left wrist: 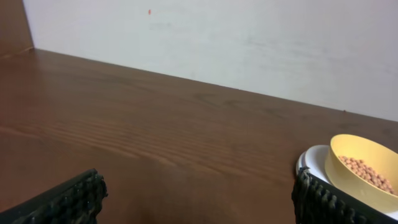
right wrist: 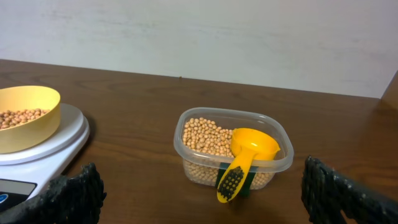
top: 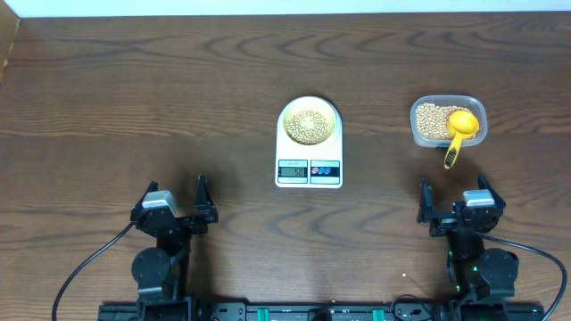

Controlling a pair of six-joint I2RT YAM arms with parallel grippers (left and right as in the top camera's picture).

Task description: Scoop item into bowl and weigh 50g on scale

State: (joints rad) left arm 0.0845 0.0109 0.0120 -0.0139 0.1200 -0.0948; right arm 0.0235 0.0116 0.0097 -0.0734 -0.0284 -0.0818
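The pale yellow-green bowl (top: 310, 122) sits on the white scale (top: 309, 169) at mid table and holds tan beans (top: 309, 126). It also shows in the left wrist view (left wrist: 364, 169) and the right wrist view (right wrist: 25, 117). More beans (top: 432, 119) fill a clear tub (top: 448, 122) at the right, with a yellow scoop (top: 459, 130) resting in it, handle over the near rim (right wrist: 245, 158). My left gripper (top: 177, 212) is open and empty near the front left. My right gripper (top: 457, 207) is open and empty, just in front of the tub.
The scale's display (top: 293, 169) is lit but too small to read. The wooden table (top: 143, 107) runs to a white wall at the back. Arm bases and cables lie along the front edge.
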